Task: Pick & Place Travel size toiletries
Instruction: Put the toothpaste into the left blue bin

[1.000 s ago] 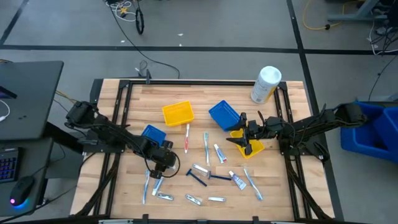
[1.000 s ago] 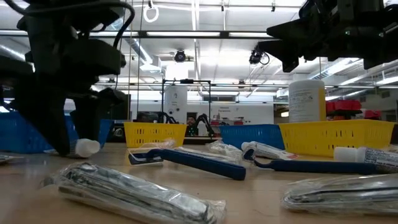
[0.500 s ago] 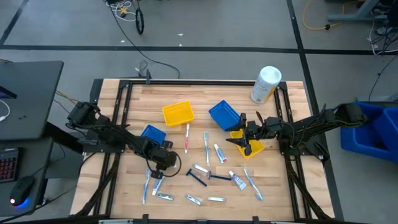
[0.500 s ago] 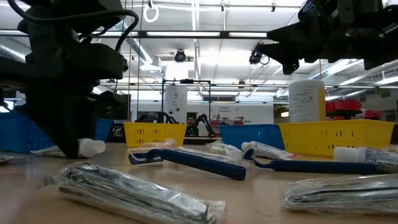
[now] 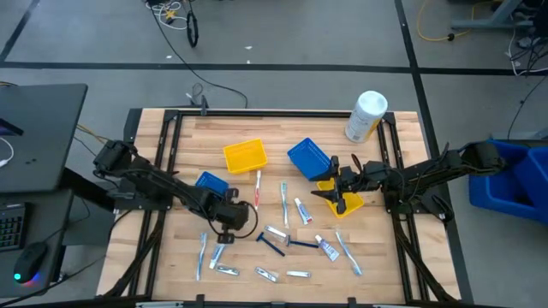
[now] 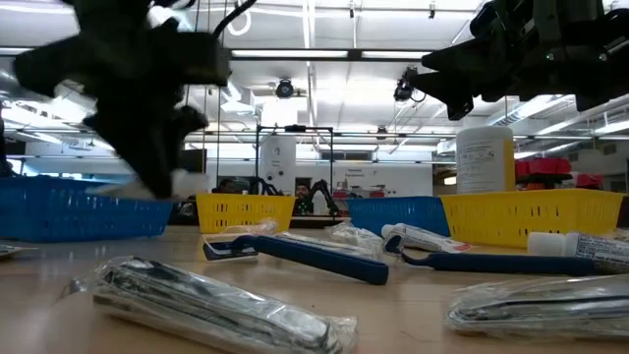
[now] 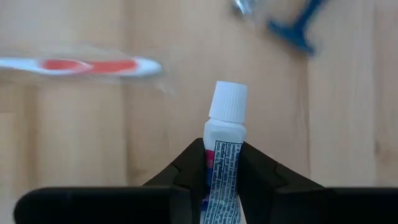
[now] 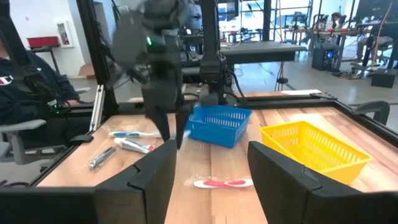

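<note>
From above, I had the left gripper (image 5: 229, 219) just below the small blue bin (image 5: 211, 183), while the right gripper (image 5: 341, 190) waited, jaws apart, over the yellow bin (image 5: 353, 205). My left wrist view showed the fingers (image 7: 189, 175) pinching a white toothpaste tube (image 7: 222, 152) just below its cap, cap forward, clear of the table. It looked light and soft, so I judged the firmer shoulder near the cap the safer hold.

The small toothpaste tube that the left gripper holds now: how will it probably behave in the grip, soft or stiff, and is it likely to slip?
The toothpaste tube probably dents slightly, being a soft-looking tube pinched by the left gripper. Its glossy printed skin may be slippery, so it might slide. It looks light for its size; the capped end sticks out without sagging.
</note>
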### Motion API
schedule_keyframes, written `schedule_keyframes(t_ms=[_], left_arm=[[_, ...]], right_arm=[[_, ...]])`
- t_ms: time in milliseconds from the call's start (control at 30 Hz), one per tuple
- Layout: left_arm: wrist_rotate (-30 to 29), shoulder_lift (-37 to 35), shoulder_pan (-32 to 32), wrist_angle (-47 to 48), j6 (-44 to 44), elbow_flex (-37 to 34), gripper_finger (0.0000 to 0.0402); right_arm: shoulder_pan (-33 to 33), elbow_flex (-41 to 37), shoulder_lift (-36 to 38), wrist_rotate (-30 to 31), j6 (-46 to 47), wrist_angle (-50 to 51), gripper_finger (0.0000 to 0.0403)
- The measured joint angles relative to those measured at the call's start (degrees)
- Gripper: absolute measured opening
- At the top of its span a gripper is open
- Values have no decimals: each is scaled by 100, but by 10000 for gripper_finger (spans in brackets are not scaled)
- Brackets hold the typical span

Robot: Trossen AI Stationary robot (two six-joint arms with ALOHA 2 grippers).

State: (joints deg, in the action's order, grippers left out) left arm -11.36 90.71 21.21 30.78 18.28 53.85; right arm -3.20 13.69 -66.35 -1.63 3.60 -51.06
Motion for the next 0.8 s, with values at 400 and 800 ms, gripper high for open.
schedule_keyframes(t_ms=[400, 800], left_arm=[[-468, -292, -269, 2175, 1008, 1199, 78], [-958, -1929, -447, 2643, 2918, -156, 77]], right_arm=[[0, 0, 0, -1, 0, 28, 208], [84, 0, 2, 0, -2, 50, 203]])
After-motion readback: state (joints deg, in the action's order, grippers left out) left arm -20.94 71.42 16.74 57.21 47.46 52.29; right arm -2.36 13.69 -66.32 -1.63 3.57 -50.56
